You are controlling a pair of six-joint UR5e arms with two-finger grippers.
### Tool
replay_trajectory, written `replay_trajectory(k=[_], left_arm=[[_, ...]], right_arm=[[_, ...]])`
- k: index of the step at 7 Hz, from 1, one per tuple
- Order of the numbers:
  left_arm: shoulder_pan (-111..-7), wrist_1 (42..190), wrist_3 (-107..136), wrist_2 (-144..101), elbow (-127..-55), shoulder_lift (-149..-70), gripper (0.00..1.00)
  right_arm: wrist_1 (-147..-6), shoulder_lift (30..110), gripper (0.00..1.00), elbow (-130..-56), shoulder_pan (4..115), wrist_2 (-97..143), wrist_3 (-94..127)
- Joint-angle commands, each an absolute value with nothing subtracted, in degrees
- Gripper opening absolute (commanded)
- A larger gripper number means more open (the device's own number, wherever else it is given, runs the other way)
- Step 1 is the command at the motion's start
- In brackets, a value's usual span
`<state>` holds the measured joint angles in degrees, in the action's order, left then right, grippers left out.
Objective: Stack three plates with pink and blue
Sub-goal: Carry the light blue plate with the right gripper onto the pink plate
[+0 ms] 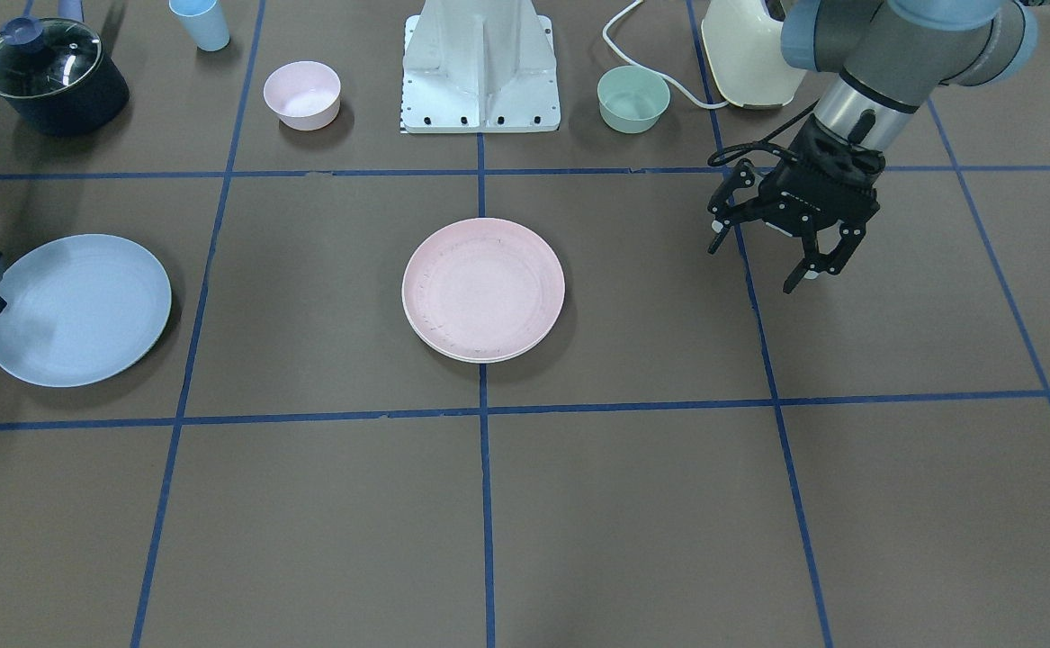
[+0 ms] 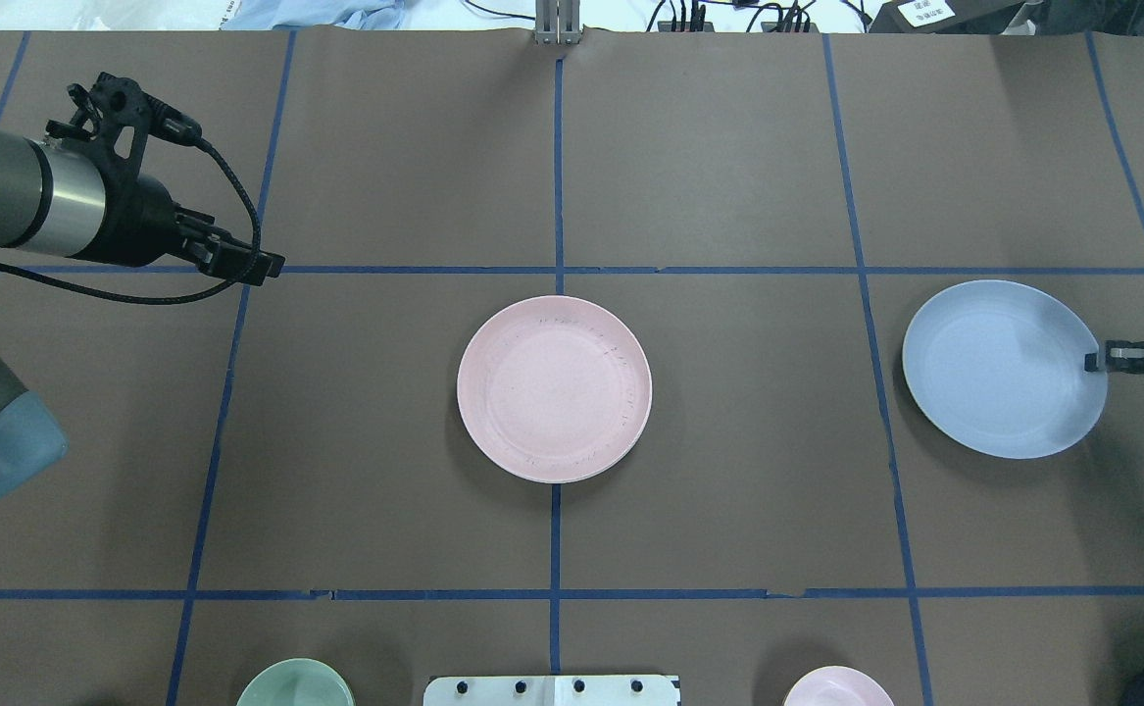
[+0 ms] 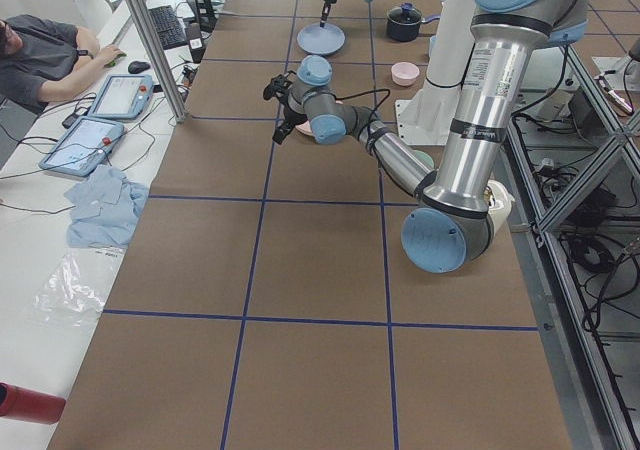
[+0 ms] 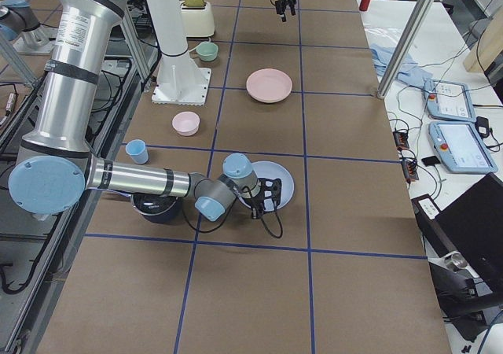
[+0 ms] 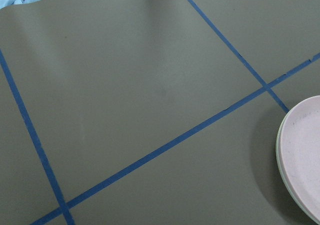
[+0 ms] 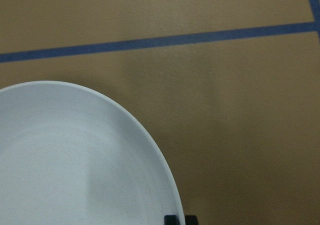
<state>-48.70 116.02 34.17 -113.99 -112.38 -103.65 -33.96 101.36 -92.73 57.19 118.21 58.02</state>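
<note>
Right gripper (image 2: 1104, 360): clamped on the blue plate (image 2: 998, 368) at its rim, table's (image 2: 728, 490) right side | left gripper (image 1: 758, 263): fingers apart, empty, hovering left of the stack | pink plate (image 2: 554, 387): table centre, resting on the cream plate (image 1: 480, 359)

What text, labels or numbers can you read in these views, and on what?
None readable.
Print on the white paper label, overhead view's top right: too small.
Screens of the two tablets: too small.
No markings show on the pink round plate or light blue round plate.
</note>
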Motion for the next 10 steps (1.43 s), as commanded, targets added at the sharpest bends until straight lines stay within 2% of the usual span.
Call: replay_trajectory(k=[1,4,5,6,7,9,10], left_arm=[[-48.7,116.1,34.2,-114.1,-112.3,-103.7,1.0],[-48.7,116.2,34.2,-114.1,-112.4,-103.9,1.0],[-48.7,116.2,34.2,-114.1,-112.4,-103.9,1.0],[-48.7,116.2,34.2,-114.1,-112.4,-104.0,1.0],[-48.6,116.2,34.2,-114.1,-112.3,-103.9,1.0],[-48.6,116.2,34.0,-114.1,-112.3,-103.9,1.0],[-48.6,116.2,34.1,-114.1,-112.3,-103.9,1.0]], right_arm=[[-35.6,95.1,0.0,-95.5,59.7,123.6,64.5],[-36.4,84.1,0.0,-98.6,54.2,121.7,80.7],[-39.7,83.6,0.0,-102.4,50.1,117.9,83.7],[-48.5,83.3,0.0,-109.0,44.0,111.4,86.0],[-58.1,78.9,0.0,-112.2,38.5,104.8,88.6],[-73.2,67.0,0.0,-110.9,27.9,92.9,93.0],[-74.2,66.0,0.0,-110.3,25.5,91.3,95.0]])
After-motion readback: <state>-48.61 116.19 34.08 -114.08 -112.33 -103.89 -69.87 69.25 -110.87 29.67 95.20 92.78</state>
